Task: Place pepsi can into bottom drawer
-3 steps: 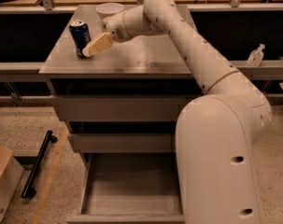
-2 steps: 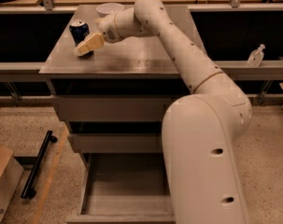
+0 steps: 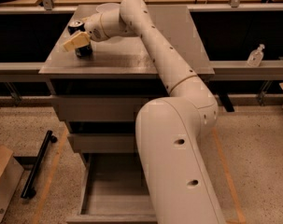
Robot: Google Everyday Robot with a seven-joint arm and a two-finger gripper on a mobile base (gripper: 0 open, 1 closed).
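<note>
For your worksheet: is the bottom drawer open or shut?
Open: the bottom drawer juts out, inside showing. The gripper is at the pepsi can.

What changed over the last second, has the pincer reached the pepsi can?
The pincer swung left across the cabinet top and now overlaps the pepsi can; a grip cannot be confirmed. The can stands upright where it was, and the bottom drawer stays pulled open.

A black bar (image 3: 37, 164) lies on the speckled floor (image 3: 258, 139) left of the cabinet (image 3: 178, 41), near a cardboard box (image 3: 3, 183), and a clear bottle (image 3: 255, 56) stands on the right-hand ledge (image 3: 253, 68).
</note>
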